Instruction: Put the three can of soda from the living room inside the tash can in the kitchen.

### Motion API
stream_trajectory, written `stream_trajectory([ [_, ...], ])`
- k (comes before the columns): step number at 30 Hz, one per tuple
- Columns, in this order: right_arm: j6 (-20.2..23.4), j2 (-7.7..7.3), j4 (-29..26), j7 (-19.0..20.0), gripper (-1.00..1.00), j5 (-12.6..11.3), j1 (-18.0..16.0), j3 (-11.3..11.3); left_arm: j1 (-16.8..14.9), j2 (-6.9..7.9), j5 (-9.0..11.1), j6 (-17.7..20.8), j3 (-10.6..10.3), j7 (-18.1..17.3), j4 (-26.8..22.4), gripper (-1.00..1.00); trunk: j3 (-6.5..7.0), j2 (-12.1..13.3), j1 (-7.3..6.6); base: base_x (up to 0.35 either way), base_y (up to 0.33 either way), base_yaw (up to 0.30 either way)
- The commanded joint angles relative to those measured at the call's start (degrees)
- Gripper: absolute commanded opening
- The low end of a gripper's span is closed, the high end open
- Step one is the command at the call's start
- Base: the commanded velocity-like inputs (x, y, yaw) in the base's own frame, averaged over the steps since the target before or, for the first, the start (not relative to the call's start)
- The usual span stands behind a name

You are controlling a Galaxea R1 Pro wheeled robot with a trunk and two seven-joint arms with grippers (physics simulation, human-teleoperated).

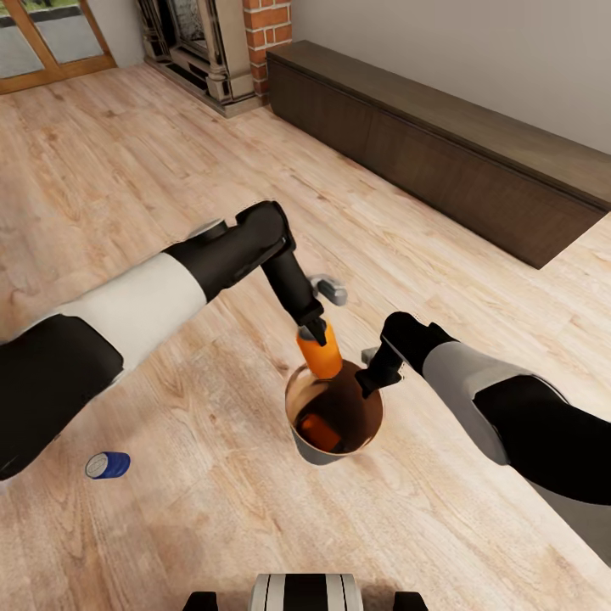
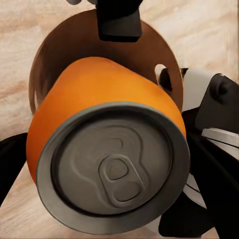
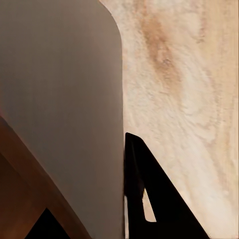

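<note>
Three cans are counted: one small blue cylindrical soda can (image 1: 108, 465) standing on the wood floor (image 1: 127, 170), one orange can (image 1: 320, 352) pinched by the left tool (image 1: 315, 333) above the round brown-lined bin (image 1: 333, 407), one orange can (image 1: 319, 430) inside. The bin rim is clamped by the right tool (image 1: 370, 379).

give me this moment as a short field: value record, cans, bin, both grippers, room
room: living room, wood floor, long dark cabinet, brick fireplace
bin: trash can upright on the floor, between the arms
can in bin: one orange can lying inside
held can: second orange can in the left gripper, tilted over the bin's rim
loose can: blue can upright on the floor, apart from the bin
right gripper: clamped on the bin's rim, one finger outside the wall
cans left to bin: two
</note>
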Motion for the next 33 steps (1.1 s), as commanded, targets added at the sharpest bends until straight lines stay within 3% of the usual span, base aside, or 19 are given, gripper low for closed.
stream_trajectory([
  [1,0.4,0.62,0.1,0.3,-1.0,-0.9,0.0,-0.6,0.5,-0.01,0.0,0.0,-0.1,0.0,-0.3,-1.0,0.01,0.0,0.0,0.0,0.0,0.0],
  [8,0.4,2.07,0.4,0.2,-1.0,-0.9,-0.2,-0.6,3.9,-0.04,-1.1,0.0,-0.1,0.0,-0.9,-1.0,0.01,0.0,0.0,0.0,0.0,0.0],
  [12,0.4,2.24,0.7,0.1,-1.0,-0.9,-0.3,-0.6,8.8,-0.37,-7.7,0.0,-0.1,0.0,-0.9,-1.0,0.01,0.0,0.0,0.0,0.0,0.0],
  [17,0.4,2.69,1.3,0.0,-1.0,-0.9,-0.9,-0.6,13.1,-1.15,-13.1,0.0,-0.1,0.0,-1.0,-1.0,0.01,0.0,0.0,0.0,0.0,0.0],
  [22,0.4,3.26,2.9,0.0,-1.0,-0.9,-2.5,-0.6,15.0,-1.6,-14.6,0.0,-0.1,0.0,-3.5,-1.0,0.01,0.0,0.0,0.0,0.0,0.0],
  [29,0.4,3.97,3.7,0.0,-1.0,-1.0,-3.5,-0.6,18.6,-1.61,-15.1,0.0,-0.1,1.0,-5.2,-1.0,0.01,0.0,0.0,0.0,0.0,0.0],
  [33,0.4,4.12,3.7,0.0,-1.0,-1.0,-3.5,-0.6,19.1,-1.59,-15.1,0.0,-0.1,2.0,-5.3,-1.0,0.01,0.0,0.0,0.0,0.0,0.0],
])
